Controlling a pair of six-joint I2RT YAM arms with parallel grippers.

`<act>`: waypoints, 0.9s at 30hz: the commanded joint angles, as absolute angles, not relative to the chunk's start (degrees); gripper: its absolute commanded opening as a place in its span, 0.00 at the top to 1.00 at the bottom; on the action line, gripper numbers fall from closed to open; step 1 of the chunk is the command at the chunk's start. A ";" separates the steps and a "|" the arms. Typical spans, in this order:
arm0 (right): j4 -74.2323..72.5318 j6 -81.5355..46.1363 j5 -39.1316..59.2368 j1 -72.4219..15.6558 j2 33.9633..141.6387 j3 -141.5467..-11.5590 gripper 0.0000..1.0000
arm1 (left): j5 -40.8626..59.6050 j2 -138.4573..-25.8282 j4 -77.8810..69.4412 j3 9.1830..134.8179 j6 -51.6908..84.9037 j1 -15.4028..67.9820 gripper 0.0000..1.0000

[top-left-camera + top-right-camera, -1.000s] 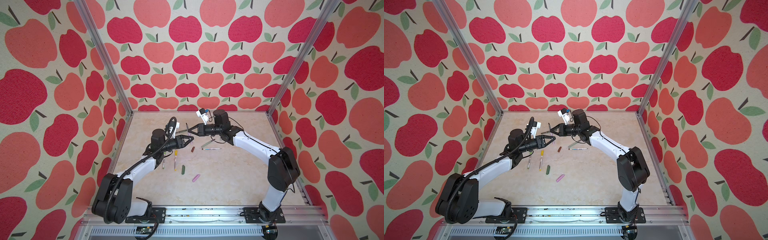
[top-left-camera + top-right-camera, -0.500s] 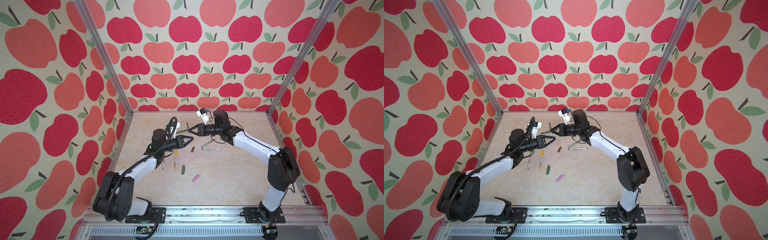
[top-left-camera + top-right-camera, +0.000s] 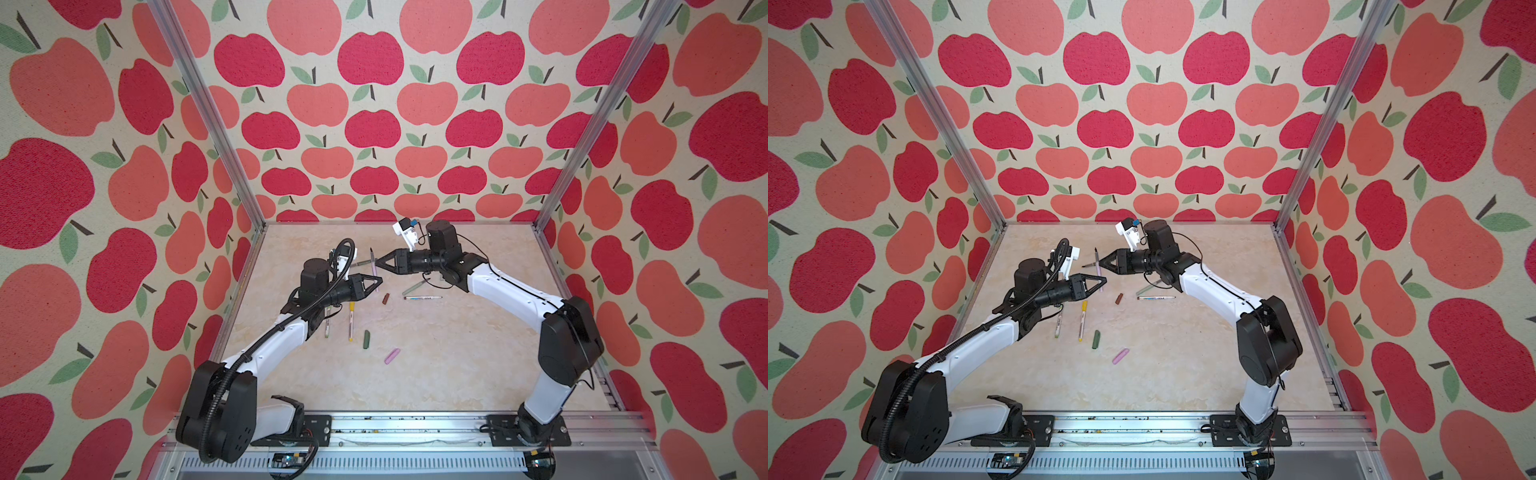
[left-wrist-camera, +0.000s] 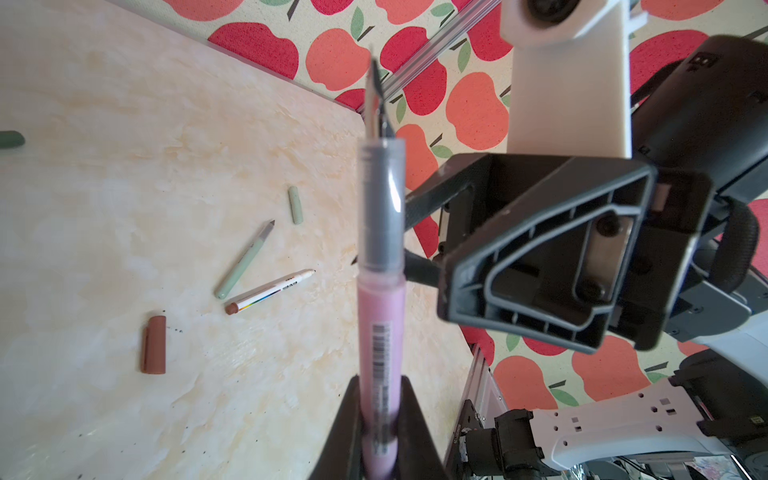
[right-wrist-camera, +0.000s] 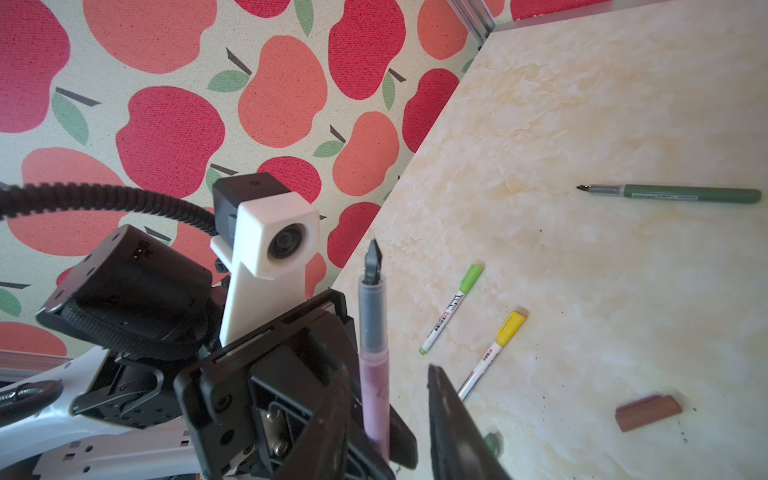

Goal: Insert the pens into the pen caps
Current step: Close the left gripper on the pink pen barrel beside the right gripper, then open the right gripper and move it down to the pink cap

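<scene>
Left gripper (image 3: 379, 283) is clamped tight on the bottom end of the pink pen (image 3: 375, 272), holding it roughly upright above the table (image 3: 457, 353), dark tip on top. Right gripper (image 3: 377, 262) comes in from the opposite side at barrel height, jaws parted. Its wrist view shows the barrel between the fingers with a clear gap on one side. The pink cap (image 3: 392, 356) lies towards the front, well apart from its pen, green cap (image 3: 366, 338) near it. Brown cap (image 3: 386, 298) lies just below the grippers, white pen (image 3: 422, 297) and sage pen (image 3: 414, 286) to its right. Lime-capped pen (image 5: 451, 309) and yellow-capped pen (image 5: 492, 353) lie side by side.
</scene>
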State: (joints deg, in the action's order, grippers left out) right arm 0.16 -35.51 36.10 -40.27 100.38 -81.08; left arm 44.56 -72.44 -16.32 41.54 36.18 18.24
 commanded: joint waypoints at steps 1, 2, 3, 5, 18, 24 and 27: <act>5.25 -32.26 33.97 -40.34 97.07 -81.04 0.59 | 42.01 -70.10 -7.13 43.14 30.91 18.11 0.99; 6.75 -31.81 33.00 -40.39 96.64 -80.95 0.57 | 41.51 -69.47 -5.03 43.31 30.11 18.11 0.99; 9.29 -31.35 31.35 -40.34 96.28 -81.03 0.55 | 40.74 -68.71 -2.53 43.48 29.02 18.11 0.99; 15.23 -30.94 27.33 -40.47 95.72 -81.29 0.53 | 38.61 -67.12 2.71 43.76 27.11 18.11 0.99; 54.59 -27.97 4.66 -57.04 100.50 -84.39 0.42 | 24.09 -59.16 19.37 42.41 26.20 16.49 0.99; 55.21 -28.40 7.34 -61.80 104.86 -82.35 0.34 | 24.30 -57.23 16.96 40.04 26.26 15.66 0.99; 51.37 -30.14 11.22 -61.86 105.84 -80.11 0.31 | 24.62 -56.49 16.96 39.49 26.18 15.47 0.99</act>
